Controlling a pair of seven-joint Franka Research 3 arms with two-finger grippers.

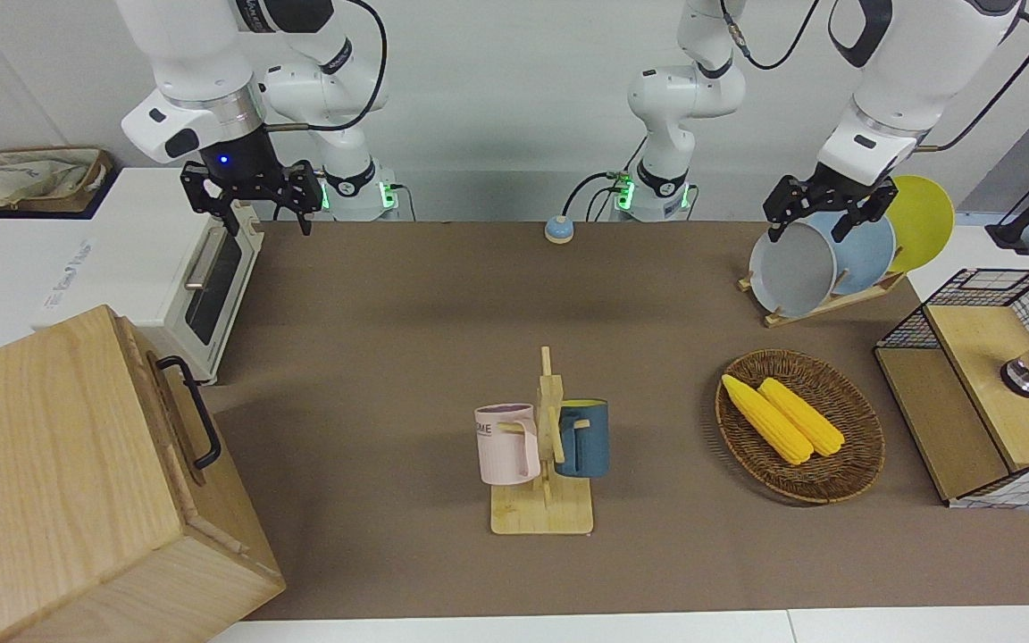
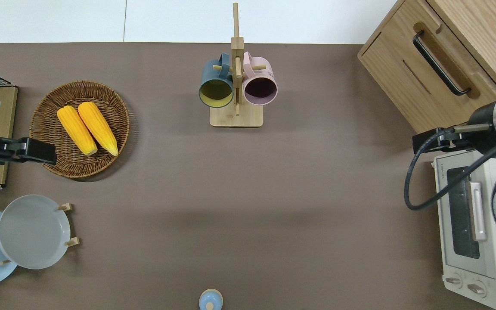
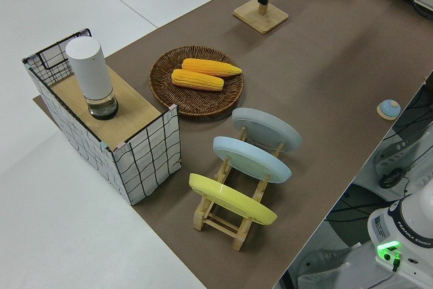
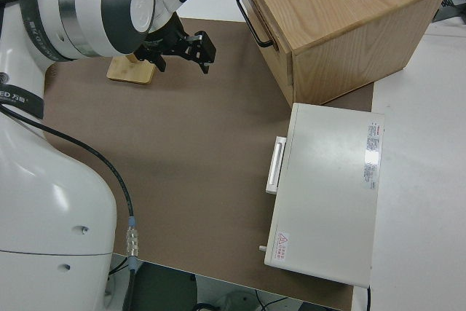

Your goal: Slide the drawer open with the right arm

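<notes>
**Open-fingered and short of a shut drawer**

Nearest the robots, raised over the toaster oven (image 2: 454, 258) corner that faces the cabinet: right gripper (image 1: 266, 225), fingers spread wide and holding nothing, probably readied to straddle a bar. Farther out, at the right arm's end of the table and well apart from those fingers: drawer (image 2: 420, 73), flush in the pale wooden cabinet (image 1: 50, 464), with its black bar handle (image 2: 439, 62) turned toward the open table and so likely reachable. Untouched, nothing pulled yet. Left gripper (image 1: 811, 230) parked, fingers apart.
</notes>
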